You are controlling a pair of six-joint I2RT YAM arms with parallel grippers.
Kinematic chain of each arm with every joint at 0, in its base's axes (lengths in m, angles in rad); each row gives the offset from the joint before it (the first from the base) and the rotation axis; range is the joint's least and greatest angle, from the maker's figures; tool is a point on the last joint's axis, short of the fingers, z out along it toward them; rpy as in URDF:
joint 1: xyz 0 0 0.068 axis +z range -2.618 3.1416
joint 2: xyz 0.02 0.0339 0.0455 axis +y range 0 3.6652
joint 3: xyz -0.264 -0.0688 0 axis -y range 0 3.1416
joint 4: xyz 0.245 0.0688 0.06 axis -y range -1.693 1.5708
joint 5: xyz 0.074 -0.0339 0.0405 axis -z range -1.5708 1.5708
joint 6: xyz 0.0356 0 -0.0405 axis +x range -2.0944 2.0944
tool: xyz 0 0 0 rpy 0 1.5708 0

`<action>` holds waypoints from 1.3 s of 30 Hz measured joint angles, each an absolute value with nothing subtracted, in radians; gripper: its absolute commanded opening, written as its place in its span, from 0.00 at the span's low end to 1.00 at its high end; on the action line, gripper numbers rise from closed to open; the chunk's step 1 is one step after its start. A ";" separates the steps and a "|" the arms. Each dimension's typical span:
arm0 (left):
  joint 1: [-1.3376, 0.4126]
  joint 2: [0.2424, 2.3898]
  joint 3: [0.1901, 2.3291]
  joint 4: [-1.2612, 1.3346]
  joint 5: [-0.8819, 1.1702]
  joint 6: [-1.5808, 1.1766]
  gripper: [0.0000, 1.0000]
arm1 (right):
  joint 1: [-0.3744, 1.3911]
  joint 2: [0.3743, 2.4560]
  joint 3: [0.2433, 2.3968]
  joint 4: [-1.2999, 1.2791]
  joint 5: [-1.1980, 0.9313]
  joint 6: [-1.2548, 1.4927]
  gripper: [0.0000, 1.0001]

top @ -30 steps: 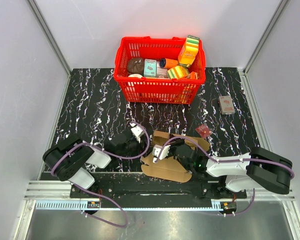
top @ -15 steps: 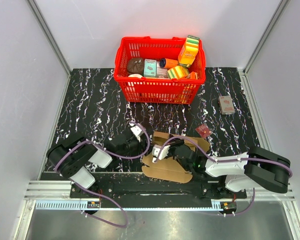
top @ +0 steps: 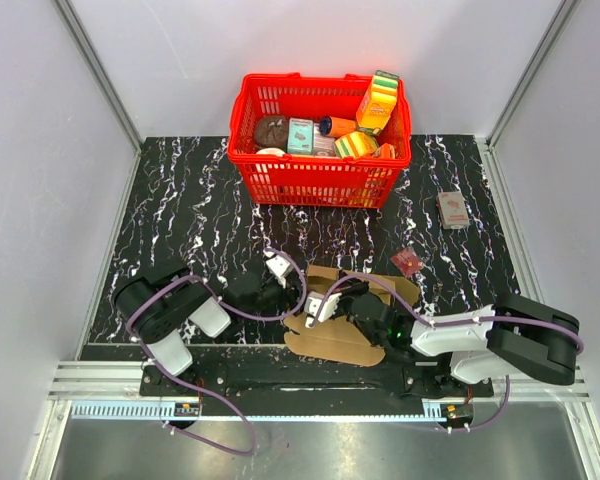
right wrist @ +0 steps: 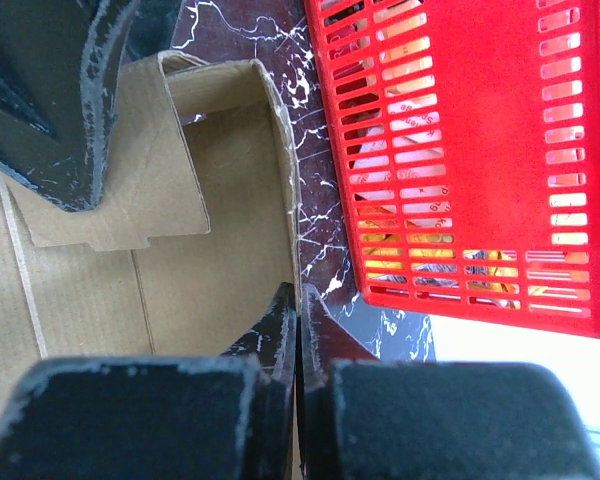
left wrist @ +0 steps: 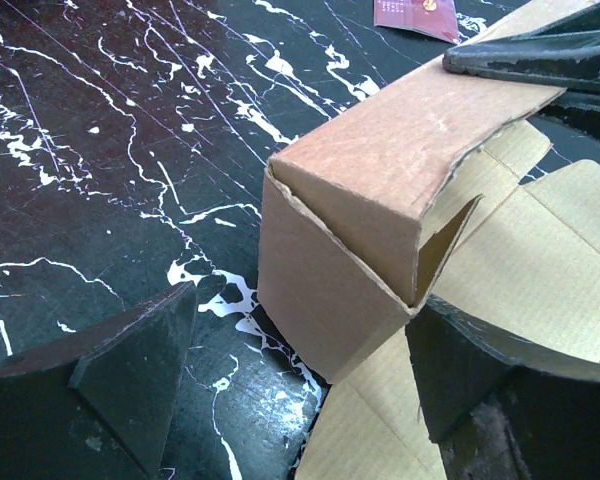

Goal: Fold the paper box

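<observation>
While your right hand is clamped on a raised wall of the box, likely to keep it upright, your left hand straddles the folded corner, fingers wide apart. The box sits at the counter's near edge, between both arms.

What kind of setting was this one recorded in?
Probably a lab test cell: white panel walls close in a black marbled table, with a red basket of small goods at the back.

The paper box lies at the bench's near edge, with the basket behind it and a packet to its right.
</observation>
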State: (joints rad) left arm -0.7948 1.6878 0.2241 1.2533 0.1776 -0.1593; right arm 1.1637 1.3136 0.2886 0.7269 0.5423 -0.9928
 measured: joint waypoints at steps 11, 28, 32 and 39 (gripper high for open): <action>-0.836 1.706 0.226 1.268 0.088 -0.159 0.88 | 1.181 1.418 0.270 0.894 0.610 -1.034 0.01; -0.873 1.740 0.248 1.276 -0.041 -0.157 0.74 | 1.208 1.468 0.263 0.979 0.646 -1.050 0.07; -0.877 1.748 0.250 1.279 -0.059 -0.157 0.68 | 1.211 1.459 0.258 0.975 0.645 -1.042 0.08; -0.896 1.750 0.254 1.280 -0.111 -0.158 0.63 | 1.218 1.423 0.248 0.952 0.642 -1.016 0.13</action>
